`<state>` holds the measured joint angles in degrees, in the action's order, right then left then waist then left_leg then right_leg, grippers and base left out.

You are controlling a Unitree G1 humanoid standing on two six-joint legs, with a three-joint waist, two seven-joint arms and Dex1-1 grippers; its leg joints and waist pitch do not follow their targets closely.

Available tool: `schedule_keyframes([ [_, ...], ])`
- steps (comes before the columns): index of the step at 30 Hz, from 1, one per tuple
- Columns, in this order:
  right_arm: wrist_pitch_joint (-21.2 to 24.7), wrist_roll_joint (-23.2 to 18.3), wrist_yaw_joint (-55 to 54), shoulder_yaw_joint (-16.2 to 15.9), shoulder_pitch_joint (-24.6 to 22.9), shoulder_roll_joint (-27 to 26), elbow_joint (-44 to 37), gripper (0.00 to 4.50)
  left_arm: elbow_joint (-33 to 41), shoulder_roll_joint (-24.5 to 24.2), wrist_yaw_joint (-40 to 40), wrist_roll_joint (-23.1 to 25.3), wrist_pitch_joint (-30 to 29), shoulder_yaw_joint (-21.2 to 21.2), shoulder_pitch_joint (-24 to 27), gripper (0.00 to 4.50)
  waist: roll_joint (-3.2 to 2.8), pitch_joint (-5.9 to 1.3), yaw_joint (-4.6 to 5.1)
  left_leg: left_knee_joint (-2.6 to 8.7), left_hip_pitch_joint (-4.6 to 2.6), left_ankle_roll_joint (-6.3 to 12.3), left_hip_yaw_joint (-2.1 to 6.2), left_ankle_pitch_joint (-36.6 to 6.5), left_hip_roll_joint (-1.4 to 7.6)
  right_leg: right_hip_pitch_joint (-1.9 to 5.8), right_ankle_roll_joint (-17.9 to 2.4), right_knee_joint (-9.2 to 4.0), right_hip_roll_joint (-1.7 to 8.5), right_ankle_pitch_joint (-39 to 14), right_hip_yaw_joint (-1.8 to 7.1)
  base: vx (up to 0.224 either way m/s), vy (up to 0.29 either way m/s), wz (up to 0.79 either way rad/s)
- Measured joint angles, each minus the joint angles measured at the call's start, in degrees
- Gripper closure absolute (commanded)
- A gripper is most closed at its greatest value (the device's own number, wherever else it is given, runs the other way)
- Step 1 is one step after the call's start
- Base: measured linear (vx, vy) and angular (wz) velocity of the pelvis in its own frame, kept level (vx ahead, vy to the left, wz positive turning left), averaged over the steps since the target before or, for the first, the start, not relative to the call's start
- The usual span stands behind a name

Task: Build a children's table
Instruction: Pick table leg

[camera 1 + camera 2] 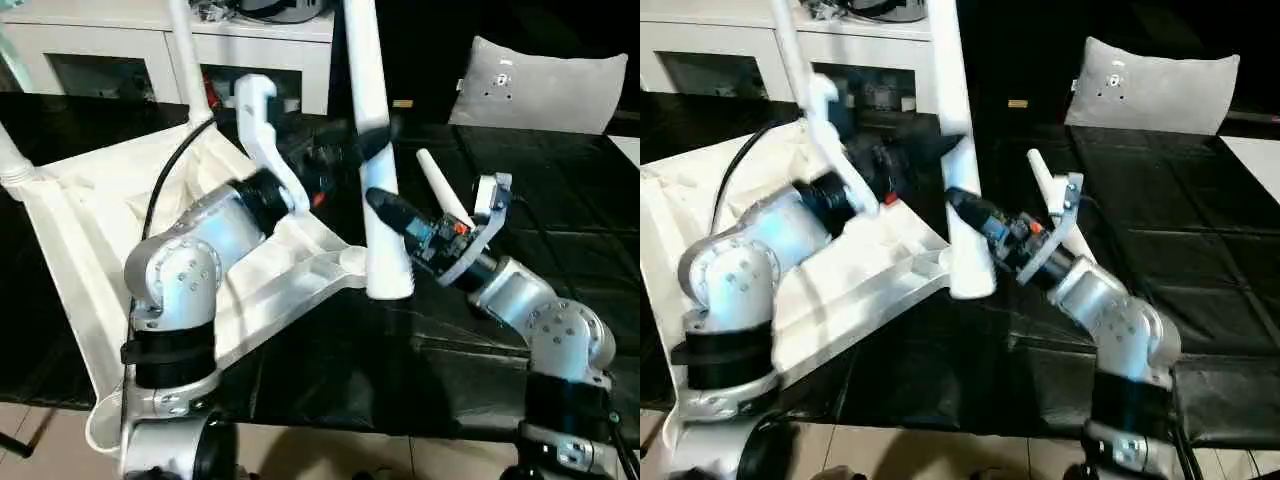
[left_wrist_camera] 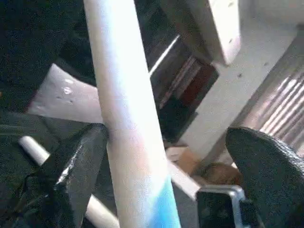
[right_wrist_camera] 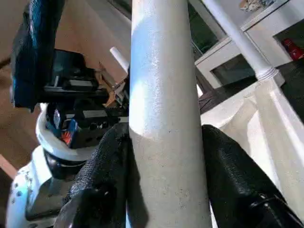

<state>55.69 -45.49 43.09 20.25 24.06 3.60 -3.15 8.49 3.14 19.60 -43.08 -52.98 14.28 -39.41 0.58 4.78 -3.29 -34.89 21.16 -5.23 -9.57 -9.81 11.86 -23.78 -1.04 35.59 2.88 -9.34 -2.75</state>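
A black surface carries the work, with a white cabinet and a grey-white cushion behind it. In the head views the upturned table top lies tilted on that surface, two legs already rising from its far corners, and a third leg stands upright at its near corner socket. In the left wrist view the left claw gapes wide around that leg, gripping nothing. In the right wrist view the right claw is clamped on the leg low down. I judge the leg should be kept straight over the socket and pressed squarely in. No legible writing or brand shows.
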Motion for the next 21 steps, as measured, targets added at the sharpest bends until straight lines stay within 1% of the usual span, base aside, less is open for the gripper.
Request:
schedule_keyframes([
  [2,0.0,-1.2,-0.1,-0.5,-0.4,0.4,-0.6,2.66,0.0,0.4,-0.5,-0.6,-1.1,0.7,0.0,0.0,-0.03,-0.02,-0.01,0.07,0.04,0.02,0.04,0.0,0.02,0.06,0.3,-0.31,0.0,0.2,-0.09,0.0,0.0,0.0],
  [6,0.0,-1.6,-0.1,-1.0,-1.2,0.5,-1.0,2.66,0.0,0.3,-1.5,-1.2,-2.4,0.9,0.0,0.0,-0.06,-0.04,-0.08,0.23,0.11,0.19,0.05,0.1,0.0,0.15,0.3,-0.66,0.1,0.2,-0.16,0.0,0.0,0.0],
  [8,-0.4,-1.0,-0.4,-2.3,-1.3,0.5,-1.1,2.66,0.3,0.0,-2.1,-1.8,-3.0,0.6,0.1,0.0,-0.06,-0.04,-0.06,0.25,0.14,0.27,0.04,0.1,-0.02,0.15,0.4,-0.66,0.25,0.2,-0.18,0.0,0.0,0.0],
  [10,-2.0,0.4,-0.9,-3.6,-1.4,0.5,-1.3,2.66,0.4,-0.4,-2.6,-1.8,-3.4,0.3,0.5,0.0,-0.06,-0.04,-0.06,0.26,0.17,0.3,0.04,0.0,-0.02,0.14,0.4,-0.67,0.29,0.2,-0.22,0.0,0.0,0.0],
  [11,-2.9,1.4,-1.3,-4.4,-1.5,0.5,-1.4,2.66,0.4,-0.7,-2.7,-1.7,-3.5,0.2,0.8,0.0,-0.06,-0.04,-0.06,0.28,0.22,0.3,0.04,0.0,-0.02,0.12,0.4,-0.67,0.3,0.2,-0.27,0.0,0.0,0.0],
  [14,-9.0,8.1,-3.8,-9.4,-2.2,1.4,-3.0,2.66,1.1,-3.1,-2.8,1.5,-2.9,-3.1,2.3,0.0,-0.06,-0.03,-0.07,0.41,0.26,0.29,0.05,0.0,0.0,0.06,0.4,-0.7,0.31,0.2,-0.34,0.0,0.0,0.0],
  [15,-10.4,9.7,-4.6,-10.3,-2.4,1.1,-3.1,2.66,1.2,-3.3,-2.8,2.6,-2.8,-4.0,2.7,0.0,-0.07,-0.03,-0.04,0.43,0.27,0.29,0.05,0.0,0.0,0.05,0.5,-0.7,0.31,0.2,-0.35,0.0,0.0,0.0],
  [17,-14.1,13.3,-6.6,-12.8,-3.2,0.3,-3.7,2.66,1.2,-3.1,-3.7,4.7,-1.9,-5.2,3.3,0.27,-0.09,-0.02,-0.05,0.45,0.38,0.29,0.06,0.0,0.0,-0.03,0.5,-0.7,0.31,0.1,-0.36,0.0,0.0,0.0],
  [20,-18.1,17.4,-9.0,-16.2,-4.2,-0.6,-5.1,2.66,0.9,-1.6,-6.3,6.5,-0.3,-5.6,3.3,0.38,-0.18,0.02,-0.03,0.44,0.56,0.3,0.07,0.0,-0.01,-0.14,0.5,-0.75,0.36,0.1,-0.38,0.0,0.0,0.0],
  [21,-19.7,19.1,-9.9,-17.7,-4.4,-1.0,-5.6,2.66,0.7,-0.8,-7.4,7.0,0.5,-5.8,3.3,0.6,-0.18,0.02,0.08,0.44,0.6,0.3,0.07,0.0,-0.01,-0.15,0.5,-0.77,0.36,0.1,-0.39,0.0,0.0,0.0],
])
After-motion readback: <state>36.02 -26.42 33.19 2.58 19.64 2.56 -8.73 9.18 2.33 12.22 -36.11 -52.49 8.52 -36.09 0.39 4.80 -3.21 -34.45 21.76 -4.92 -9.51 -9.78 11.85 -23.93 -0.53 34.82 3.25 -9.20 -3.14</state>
